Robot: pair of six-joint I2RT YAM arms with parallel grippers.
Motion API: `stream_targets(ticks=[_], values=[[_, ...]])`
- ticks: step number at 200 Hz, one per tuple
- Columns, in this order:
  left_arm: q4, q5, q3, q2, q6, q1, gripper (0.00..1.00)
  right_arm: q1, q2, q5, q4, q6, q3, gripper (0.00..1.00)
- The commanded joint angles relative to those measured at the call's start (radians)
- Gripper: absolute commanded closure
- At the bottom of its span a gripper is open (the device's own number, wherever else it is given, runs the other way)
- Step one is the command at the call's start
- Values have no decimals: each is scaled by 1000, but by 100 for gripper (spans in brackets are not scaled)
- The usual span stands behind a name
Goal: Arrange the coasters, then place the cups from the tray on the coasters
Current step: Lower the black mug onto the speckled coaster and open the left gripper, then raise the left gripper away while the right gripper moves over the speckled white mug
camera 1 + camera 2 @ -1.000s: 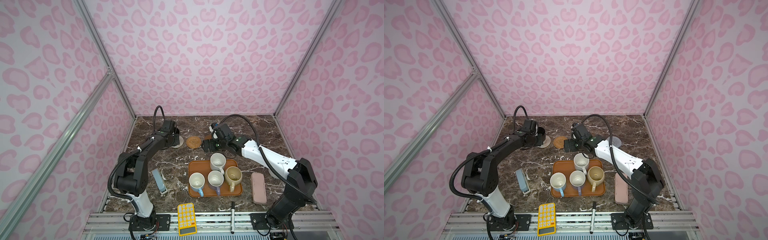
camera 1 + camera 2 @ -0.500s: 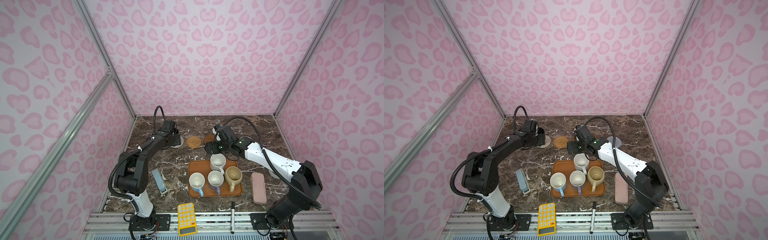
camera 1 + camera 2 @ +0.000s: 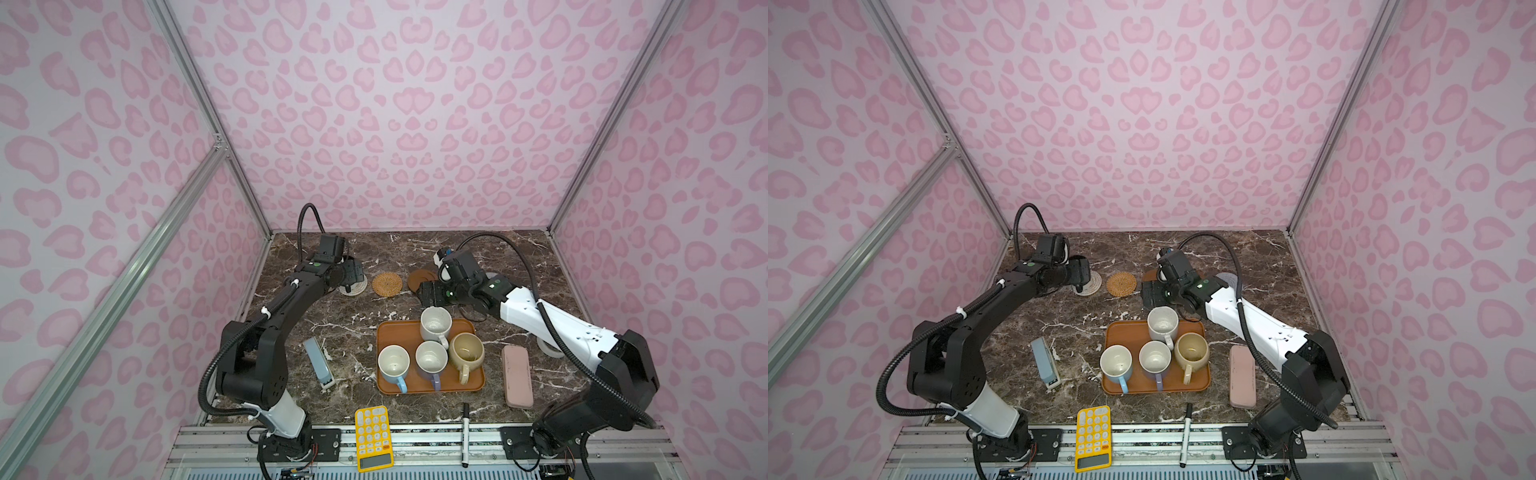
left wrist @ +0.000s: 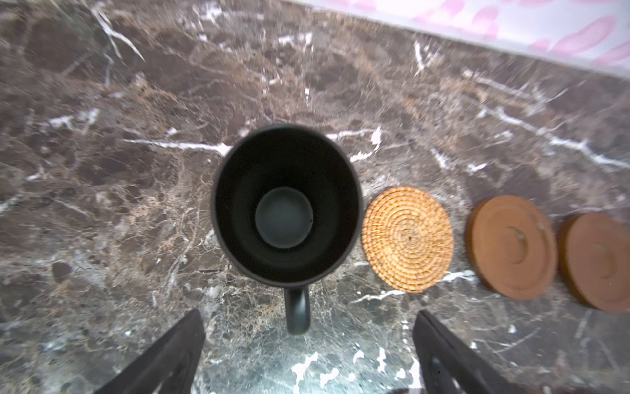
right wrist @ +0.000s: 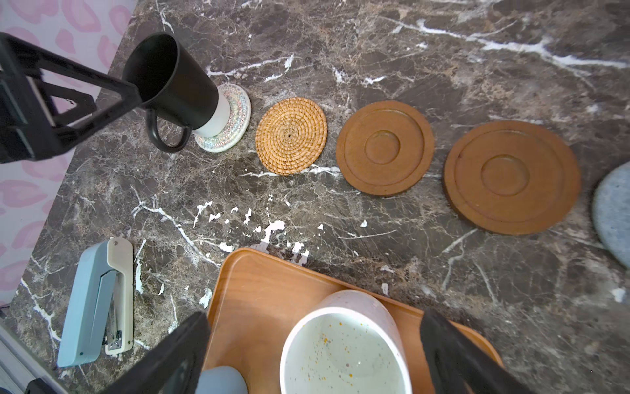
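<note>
A black mug (image 5: 170,78) is set on the whitish coaster (image 5: 235,112) beyond the tray (image 5: 259,286), left gripper (image 4: 310,317) spread clear; right gripper (image 5: 315,319), spread above the tray's speckled mug (image 5: 344,354), should be lowered squarely before closing

Illumination is even and diffuse in both top views: walls bright, the dark worktop (image 3: 395,249) dimmer, with only soft, short shadows under the arms and no hard glare. The left wrist view is soft throughout, with radial smear worst at the borders; the black cup (image 4: 286,204) shows its dark inner wall and lighter round bottom. The right wrist view is sharp at centre. The speckled white cup (image 5: 344,344) close to the lens and the grey-blue coaster (image 5: 613,211) at the edge are blurred.
</note>
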Motion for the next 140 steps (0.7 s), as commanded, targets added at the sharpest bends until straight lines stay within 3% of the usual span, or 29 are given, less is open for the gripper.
stream_targets(ticks=[1,61,113,140], values=[[-48,-20,28,-63,-17,-1,3,-2,-16,26,-32,-34,-5,1],[-232,11,98,-169,-87,-16,3,-3,-100,74,-119,-55,-35,1],[-403,-79,142,-230,-112,-120,3,0,-201,79,-221,-43,-68,1],[-412,31,112,-284,-163,-200,1,18,-235,91,-292,-37,-81,2]])
